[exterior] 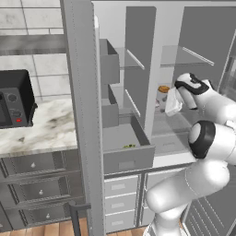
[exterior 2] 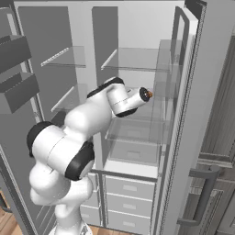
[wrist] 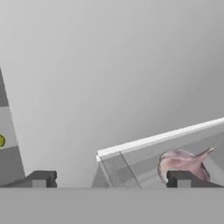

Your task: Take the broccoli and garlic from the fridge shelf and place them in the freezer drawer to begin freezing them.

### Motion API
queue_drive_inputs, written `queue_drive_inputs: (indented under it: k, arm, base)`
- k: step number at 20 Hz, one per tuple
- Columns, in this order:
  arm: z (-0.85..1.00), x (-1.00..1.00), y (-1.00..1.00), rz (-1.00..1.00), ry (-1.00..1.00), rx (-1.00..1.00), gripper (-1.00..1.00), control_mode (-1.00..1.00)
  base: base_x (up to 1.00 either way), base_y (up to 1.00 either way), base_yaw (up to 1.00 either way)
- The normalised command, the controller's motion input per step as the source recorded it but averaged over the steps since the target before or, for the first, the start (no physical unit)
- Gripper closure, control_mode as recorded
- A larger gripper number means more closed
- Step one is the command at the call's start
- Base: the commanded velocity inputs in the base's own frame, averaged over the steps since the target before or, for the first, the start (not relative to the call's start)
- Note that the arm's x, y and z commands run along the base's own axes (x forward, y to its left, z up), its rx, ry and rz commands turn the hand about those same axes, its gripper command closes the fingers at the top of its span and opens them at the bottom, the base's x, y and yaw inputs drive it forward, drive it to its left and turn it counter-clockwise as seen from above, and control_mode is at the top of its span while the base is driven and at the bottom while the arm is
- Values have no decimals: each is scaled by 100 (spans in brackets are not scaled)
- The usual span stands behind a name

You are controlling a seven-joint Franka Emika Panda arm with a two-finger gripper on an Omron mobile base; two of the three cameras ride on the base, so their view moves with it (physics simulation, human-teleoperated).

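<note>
In the hand view the garlic [wrist: 179, 161], a pinkish-white bulb with a pointed stem, lies on the fridge shelf [wrist: 162, 138] just behind its pale rim. My gripper [wrist: 111, 179] is open, and its right fingertip [wrist: 183, 178] stands in front of the bulb without gripping it. From the left base view my hand [exterior: 170, 101] reaches into the fridge at mid height. The freezer drawer [exterior: 129, 159] is pulled out below, and the small green broccoli [exterior: 129, 146] lies inside near its front wall. A green speck [wrist: 1, 141] shows at the hand view's left edge.
An orange-brown food item [exterior: 163, 89] sits on the shelf close beside my hand. The open fridge door [exterior: 85, 115] with grey bins [exterior: 109, 64] stands to the left. A black microwave [exterior: 14, 99] rests on the marble counter [exterior: 46, 129]. Cabinet drawers [exterior: 120, 203] lie below.
</note>
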Motion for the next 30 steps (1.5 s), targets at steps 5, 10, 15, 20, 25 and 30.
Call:
queue_drive_inputs:
  k: [5, 10, 15, 20, 25, 30]
  arm:
    - [-5, 49, -7, 0, 0, 1, -100, -100]
    - [-29, 61, 0, 1, 0, 0, -100, -100]
    - [-30, 55, -2, 2, 0, 0, -100, -100]
    - [-16, 49, 0, 1, 0, 0, -100, -100]
    - [-62, 20, 25, 3, 11, -1, 100, -100]
    - [-42, -3, 44, 2, 3, -2, 100, -100]
  base:
    - [0, 0, 0]
    - [0, 0, 0]
    - [0, 0, 0]
    - [0, 0, 0]
    - [0, 0, 0]
    - [0, 0, 0]
